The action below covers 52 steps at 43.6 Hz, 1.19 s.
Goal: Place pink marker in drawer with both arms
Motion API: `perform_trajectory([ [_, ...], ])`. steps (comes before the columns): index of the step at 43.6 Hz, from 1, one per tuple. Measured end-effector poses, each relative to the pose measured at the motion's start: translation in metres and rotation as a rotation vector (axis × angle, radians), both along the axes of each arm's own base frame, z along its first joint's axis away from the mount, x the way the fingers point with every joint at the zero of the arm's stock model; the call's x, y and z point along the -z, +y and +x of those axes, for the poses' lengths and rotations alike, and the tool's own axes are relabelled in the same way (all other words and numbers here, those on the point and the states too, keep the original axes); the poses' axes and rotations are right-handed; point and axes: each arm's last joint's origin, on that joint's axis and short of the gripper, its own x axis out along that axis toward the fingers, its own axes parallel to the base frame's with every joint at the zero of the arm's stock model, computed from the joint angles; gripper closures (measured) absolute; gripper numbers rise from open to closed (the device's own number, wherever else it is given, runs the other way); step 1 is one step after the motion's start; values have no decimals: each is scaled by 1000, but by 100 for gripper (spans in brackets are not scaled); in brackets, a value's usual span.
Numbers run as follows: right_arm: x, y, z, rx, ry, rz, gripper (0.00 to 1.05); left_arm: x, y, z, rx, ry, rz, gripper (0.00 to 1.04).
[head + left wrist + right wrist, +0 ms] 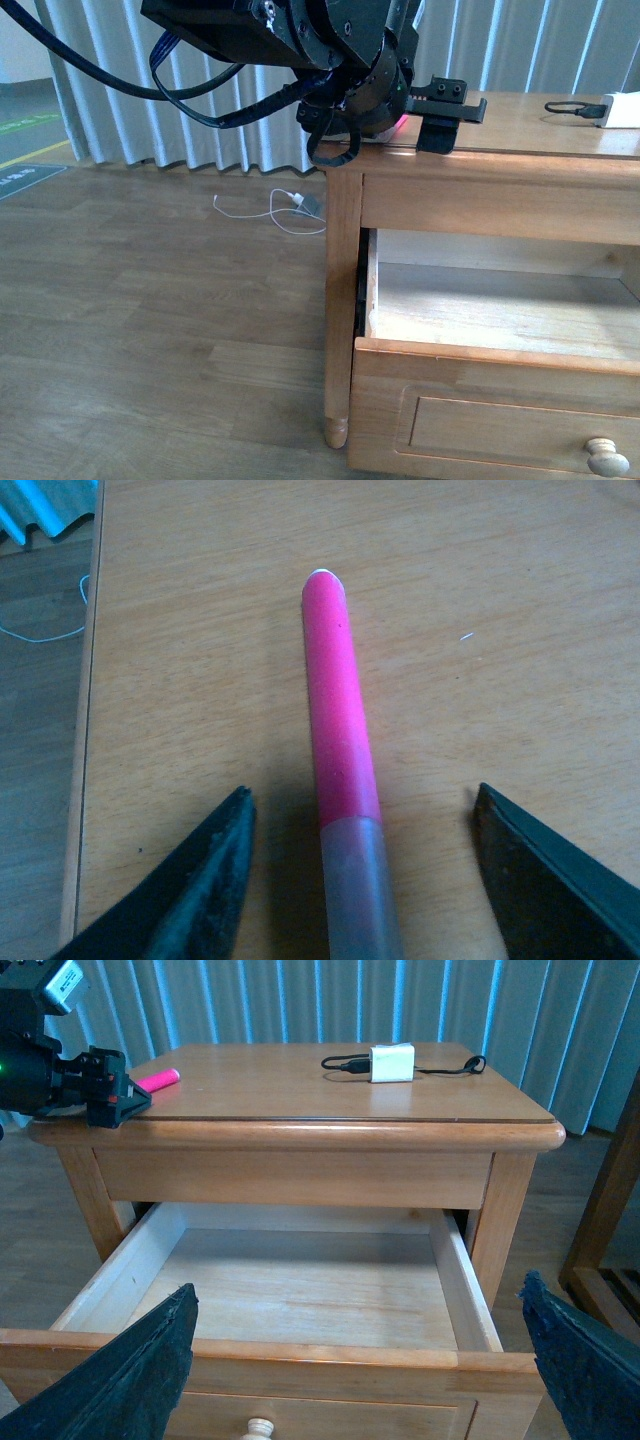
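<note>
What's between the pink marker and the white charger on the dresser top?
Nothing; the dresser top is bare between marker and charger, per the right wrist view.

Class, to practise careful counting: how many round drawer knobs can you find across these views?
1. The pale knob sits on the front of the open drawer, seen in two views. Others lower down may be out of frame.
</note>
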Motion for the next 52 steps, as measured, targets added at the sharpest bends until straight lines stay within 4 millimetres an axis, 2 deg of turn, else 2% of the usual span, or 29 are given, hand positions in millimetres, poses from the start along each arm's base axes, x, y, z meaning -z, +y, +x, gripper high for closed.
perform_trajectory([
  [11,0,0,0,0,0,0,9,-1,7,-1,13,-1,17,87],
  [13,0,0,0,0,0,0,9,-2,10,-3,16,-4,14,90],
  [23,0,0,0,0,0,0,9,-3,19,-15,38,-15,-1,90],
  [33,0,0,0,0,0,0,9,-17,32,-48,167,-52,-55,90],
  [41,0,0,0,0,0,0,9,-28,30,-79,340,-66,-60,90],
  [48,0,0,0,0,0,0,9,-16,18,-97,477,-38,-19,91],
  [52,0,0,0,0,0,0,9,1,8,-102,538,-1,28,91],
])
